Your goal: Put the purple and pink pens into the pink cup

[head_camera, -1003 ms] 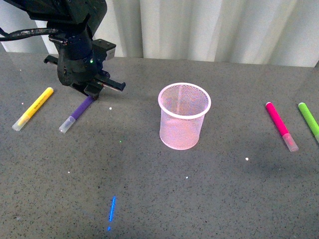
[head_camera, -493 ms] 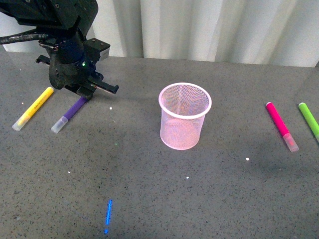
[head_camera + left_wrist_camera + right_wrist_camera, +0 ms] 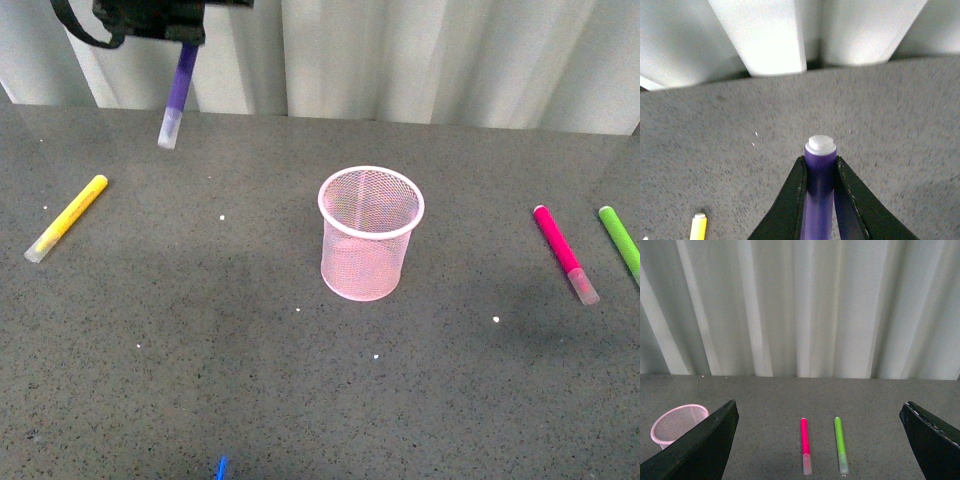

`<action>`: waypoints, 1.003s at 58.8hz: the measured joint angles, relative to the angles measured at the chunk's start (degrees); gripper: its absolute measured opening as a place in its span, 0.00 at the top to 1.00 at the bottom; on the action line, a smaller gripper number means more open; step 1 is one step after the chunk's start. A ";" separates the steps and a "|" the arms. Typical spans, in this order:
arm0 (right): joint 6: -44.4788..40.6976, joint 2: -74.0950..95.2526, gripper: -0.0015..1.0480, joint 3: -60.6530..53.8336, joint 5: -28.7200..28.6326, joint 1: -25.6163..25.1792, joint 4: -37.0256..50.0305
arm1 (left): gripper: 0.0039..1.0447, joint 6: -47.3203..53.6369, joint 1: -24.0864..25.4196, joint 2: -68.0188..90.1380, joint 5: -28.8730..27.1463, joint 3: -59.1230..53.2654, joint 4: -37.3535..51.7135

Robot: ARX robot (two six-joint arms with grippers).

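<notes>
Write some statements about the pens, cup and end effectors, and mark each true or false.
The left end effector holds the purple pen in the air. True.
The pink cup stands upright. True.
The pink pen is in the cup. False: the pink pen lies beside the green marker.
The yellow marker lies right of the cup. False: the yellow marker lies left.
The right end effector is shut. False: the right end effector is open.
</notes>
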 joint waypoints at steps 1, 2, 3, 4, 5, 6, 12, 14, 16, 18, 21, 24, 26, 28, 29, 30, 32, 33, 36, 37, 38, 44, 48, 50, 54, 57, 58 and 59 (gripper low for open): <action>0.02 0.00 0.07 0.00 0.00 0.00 0.00 | 0.89 -0.46 0.00 -0.70 0.00 -0.76 1.27; 0.00 0.00 0.07 0.00 0.00 0.00 0.00 | 0.89 -0.90 0.00 -1.36 -0.13 -1.49 2.51; 0.00 0.00 0.07 0.00 0.00 0.00 0.00 | 0.89 -1.55 0.00 -2.23 -0.15 -2.58 4.37; 0.02 0.00 0.07 0.00 0.00 0.00 0.00 | 0.89 -1.92 0.00 -2.62 -0.13 -3.13 5.29; 0.00 0.00 0.07 0.00 0.00 0.00 0.00 | 0.89 -2.73 0.00 -3.45 -0.13 -4.20 7.10; 0.00 0.00 0.07 0.00 0.00 0.00 0.00 | 0.89 -2.91 -0.02 -3.82 -0.13 -4.68 7.93; 0.00 0.00 0.07 0.00 0.00 0.00 0.00 | 0.89 -6.34 -0.33 -6.86 -1.14 -9.49 15.63; 0.00 0.00 0.07 0.00 0.00 0.00 0.00 | 0.89 -7.87 -0.61 -7.72 -1.20 -11.08 18.12; 0.00 0.00 0.07 0.00 0.00 0.00 0.00 | 0.89 -9.27 -1.09 -8.79 -1.46 -13.18 21.31; 0.00 0.00 0.07 0.00 0.00 0.00 0.00 | 0.89 -10.56 -1.60 -9.44 -1.79 -14.75 23.56; 0.00 0.00 0.07 0.00 0.00 0.00 0.00 | 0.89 -12.46 -2.38 -10.27 -2.36 -16.90 26.45; 0.00 0.00 0.07 0.00 0.00 0.00 0.00 | 0.89 -14.84 -3.63 -11.23 -3.39 -19.63 29.81; 0.00 0.00 0.07 0.00 0.00 0.00 0.00 | 0.89 -16.11 -4.44 -11.78 -3.91 -21.27 31.61; 0.02 0.00 0.07 0.00 0.00 0.00 0.00 | 0.89 -17.42 -5.31 -12.39 -4.46 -22.93 33.42; 0.00 0.00 0.07 0.00 0.00 0.00 0.00 | 0.89 -18.01 -5.92 -12.63 -4.79 -23.98 34.56; 0.00 0.00 0.07 0.00 0.00 0.00 0.00 | 0.89 -19.02 -6.58 -12.98 -4.94 -25.07 35.63; 0.00 0.00 0.07 0.00 0.00 0.00 0.00 | 0.89 -20.09 -7.52 -13.40 -5.31 -26.64 37.24; 0.00 0.00 0.07 0.00 0.00 0.00 0.00 | 0.89 -20.50 -7.85 -13.55 -5.42 -27.17 37.81; 0.00 0.00 0.07 0.00 0.00 0.00 0.00 | 0.89 -21.92 -9.46 -14.19 -5.88 -29.81 40.54; 0.00 0.00 0.07 0.00 0.00 0.00 0.00 | 0.89 -22.29 -10.10 -14.38 -5.99 -30.82 41.68; 0.00 0.00 0.07 0.00 0.00 0.00 0.00 | 0.89 -22.40 -10.43 -14.45 -6.03 -31.32 41.99; 0.00 0.00 0.07 0.00 0.00 0.00 0.00 | 0.89 -24.46 -13.29 -14.62 -6.69 -35.89 48.52; 0.00 0.00 0.07 0.00 0.00 0.00 0.00 | 0.89 -25.70 -14.80 -13.99 -7.41 -38.10 52.96; 0.00 0.00 0.07 0.00 0.00 0.00 0.00 | 0.89 -26.01 -15.37 -13.42 -7.96 -38.45 54.66; 0.00 0.00 0.07 0.00 0.00 0.00 0.00 | 0.89 -27.12 -16.57 -10.95 -10.10 -38.66 59.58; 0.00 0.00 0.07 0.00 0.00 0.00 0.00 | 0.89 -27.71 -17.31 -9.33 -11.02 -38.66 61.68; 0.00 0.00 0.07 0.00 0.00 0.00 0.00 | 0.89 -27.89 -17.57 -8.61 -11.56 -38.64 62.55; 0.00 0.00 0.07 0.00 0.00 0.00 0.00 | 0.89 -28.00 -17.70 -8.31 -11.87 -38.62 62.99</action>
